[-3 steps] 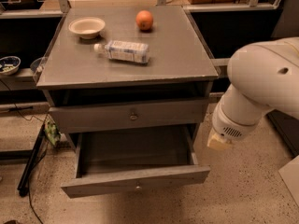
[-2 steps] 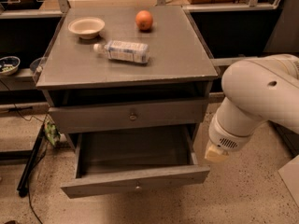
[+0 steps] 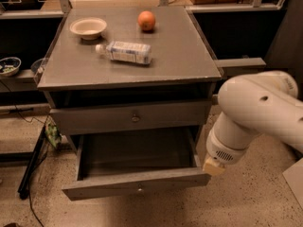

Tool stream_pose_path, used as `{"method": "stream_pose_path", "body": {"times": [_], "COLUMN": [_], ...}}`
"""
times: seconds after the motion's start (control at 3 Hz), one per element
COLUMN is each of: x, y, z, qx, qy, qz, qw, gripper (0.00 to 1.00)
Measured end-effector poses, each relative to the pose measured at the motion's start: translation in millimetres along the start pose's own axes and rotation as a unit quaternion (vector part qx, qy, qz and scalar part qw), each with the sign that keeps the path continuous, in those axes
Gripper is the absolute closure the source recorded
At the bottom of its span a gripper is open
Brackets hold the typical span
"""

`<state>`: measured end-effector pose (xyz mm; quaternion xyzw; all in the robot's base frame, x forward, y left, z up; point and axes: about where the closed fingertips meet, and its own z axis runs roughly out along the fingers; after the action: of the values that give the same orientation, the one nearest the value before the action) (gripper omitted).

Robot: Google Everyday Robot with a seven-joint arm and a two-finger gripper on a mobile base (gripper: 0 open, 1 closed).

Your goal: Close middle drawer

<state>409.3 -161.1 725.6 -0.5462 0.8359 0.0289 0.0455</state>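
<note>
The middle drawer [image 3: 137,183] is pulled well out of the grey cabinet, and its empty inside shows. Its flat grey front has a small round knob [image 3: 139,189]. Above it, the upper drawer front [image 3: 132,118] sits flush with the cabinet. My white arm [image 3: 255,112] comes in from the right. My gripper [image 3: 214,166] shows only as a tan end piece below the wrist, right beside the right end of the open drawer's front panel. I cannot tell whether it touches the panel.
On the cabinet top [image 3: 180,51] stand a cream bowl [image 3: 88,27] and an orange [image 3: 147,20], with a plastic bottle [image 3: 125,52] lying on its side. Dark shelving runs behind the cabinet, with a small bowl [image 3: 8,65] at the left. Cables [image 3: 28,169] lie on the speckled floor at the left.
My arm has dropped lower and shifted slightly left, bringing its end down beside the open drawer's right front corner. The drawer itself has not moved.
</note>
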Motion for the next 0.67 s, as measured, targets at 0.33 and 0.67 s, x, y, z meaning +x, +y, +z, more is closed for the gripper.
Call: {"method": "stream_pose_path", "body": {"times": [0.33, 0.67], "x": [-6, -18], "y": [11, 24], "z": [37, 95], "qx": [-0.022, -0.051], "qy": [-0.005, -0.003], "qz": [0.028, 0.044], "qw": [0.9994, 0.9977], "gripper": [1.0, 1.0]}}
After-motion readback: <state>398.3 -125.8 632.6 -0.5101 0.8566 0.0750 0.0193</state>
